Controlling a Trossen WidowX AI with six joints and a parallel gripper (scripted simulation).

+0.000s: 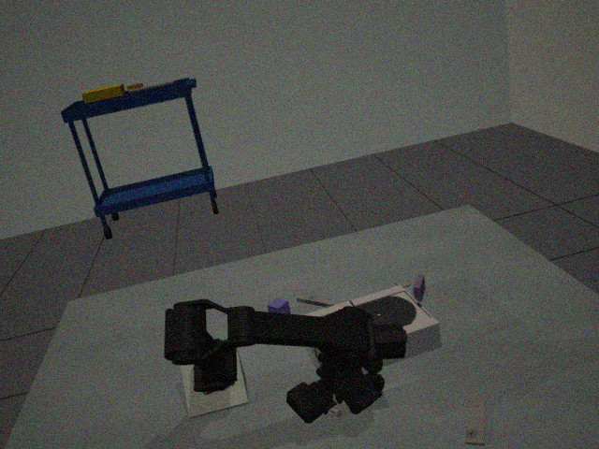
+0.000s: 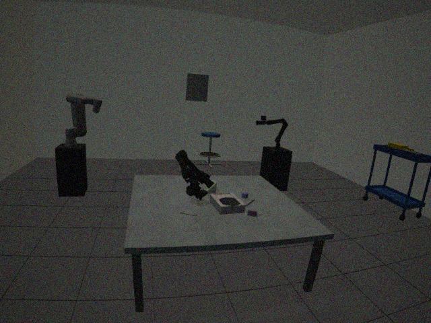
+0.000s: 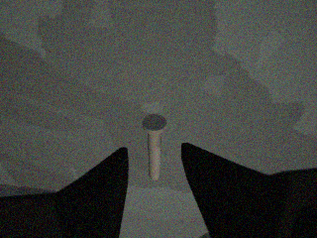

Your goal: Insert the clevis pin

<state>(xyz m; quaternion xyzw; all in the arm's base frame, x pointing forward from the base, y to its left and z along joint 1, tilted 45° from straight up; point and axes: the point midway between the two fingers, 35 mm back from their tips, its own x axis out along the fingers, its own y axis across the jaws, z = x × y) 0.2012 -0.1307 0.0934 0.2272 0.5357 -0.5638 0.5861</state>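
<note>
The steel tray stands on the table, partly behind the arm in the top view. The wide, dark disc lies flat in it, with a small light spot near its middle. My gripper is open, low over the table on the near side of the tray in the top view. The pale pin lies between the spread fingers in the wrist view, with a gap on each side. Its head is beyond the fingertips. I cannot tell whether it stands or leans.
A purple block and a dark bar are behind the arm. A pinkish block is beside the tray. A thin flat strip lies on the table, apart from the gripper.
</note>
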